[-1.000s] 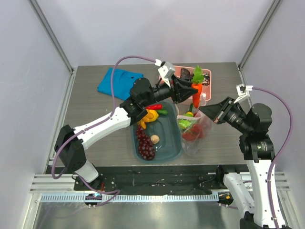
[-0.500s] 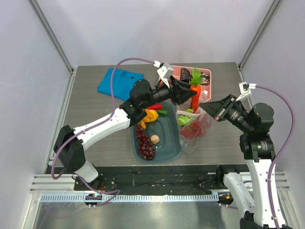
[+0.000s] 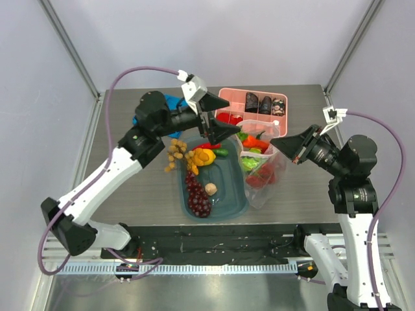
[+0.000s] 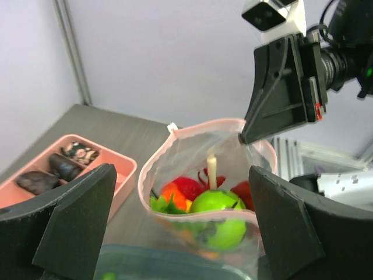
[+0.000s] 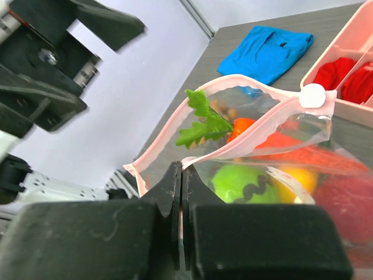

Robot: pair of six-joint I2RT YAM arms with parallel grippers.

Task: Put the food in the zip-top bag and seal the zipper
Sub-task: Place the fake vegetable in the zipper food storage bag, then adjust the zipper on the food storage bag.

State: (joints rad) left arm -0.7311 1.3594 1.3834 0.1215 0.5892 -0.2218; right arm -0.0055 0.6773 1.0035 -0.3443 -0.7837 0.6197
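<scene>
— How is the zip-top bag (image 3: 264,175) seen?
— Stood upright on the bench (image 3: 295,194), mouth held open, its pink zipper (image 5: 256,119) unsealed.
— And the food (image 4: 182,192)?
— A carrot (image 5: 242,127), a green ball (image 4: 217,205) and red pieces are shown inside.

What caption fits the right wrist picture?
Right fingers pinch the open zip-top bag by its pink zipper, toy food inside.
</scene>
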